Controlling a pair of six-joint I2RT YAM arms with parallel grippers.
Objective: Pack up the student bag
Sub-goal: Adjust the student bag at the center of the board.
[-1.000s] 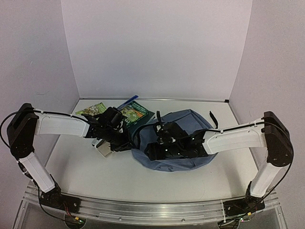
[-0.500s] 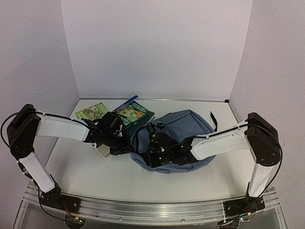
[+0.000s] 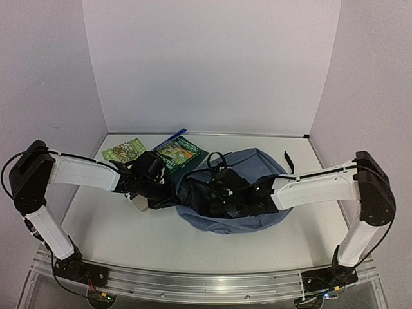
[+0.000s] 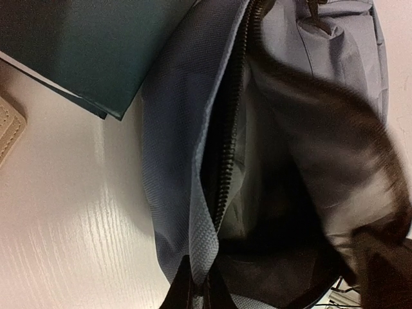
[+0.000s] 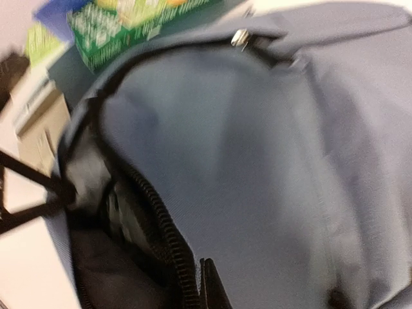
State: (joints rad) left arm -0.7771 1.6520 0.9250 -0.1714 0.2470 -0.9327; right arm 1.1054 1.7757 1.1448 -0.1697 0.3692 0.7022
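At the bottom edge of the left wrist view, the left gripper (image 4: pixel 193 295) is pressed together on a thin fold of the grey-blue rim of the student bag (image 3: pixel 257 170), just beside the black zipper (image 4: pixel 225 174). The right gripper (image 5: pixel 209 290) is likewise closed, pinching the opposite lip of the same opening where the zipper teeth run into its fingers. Between the two grips the mouth gapes a little and shows dark lining.

The bag lies flat at the middle of the table (image 3: pixel 116 225), towards the right side. Its left edge meets a corner of the green book (image 3: pixel 185 152); I cannot tell whether the fabric rests on that corner or only touches it. A tan stitched case (image 4: pixel 8 132) lies near the left arm, with a green leaflet (image 3: pixel 122 152) and a long flat blue object (image 3: pixel 172 136) farther back.

Both pinches look shallow, so a firm pull apart could let the smooth fabric slide out and the mouth fall shut. The bag is soft and unanchored, so an uneven pull would likely drag it and nudge the book. With both grippers occupied, freeing one to fetch an item may let the opening sag.
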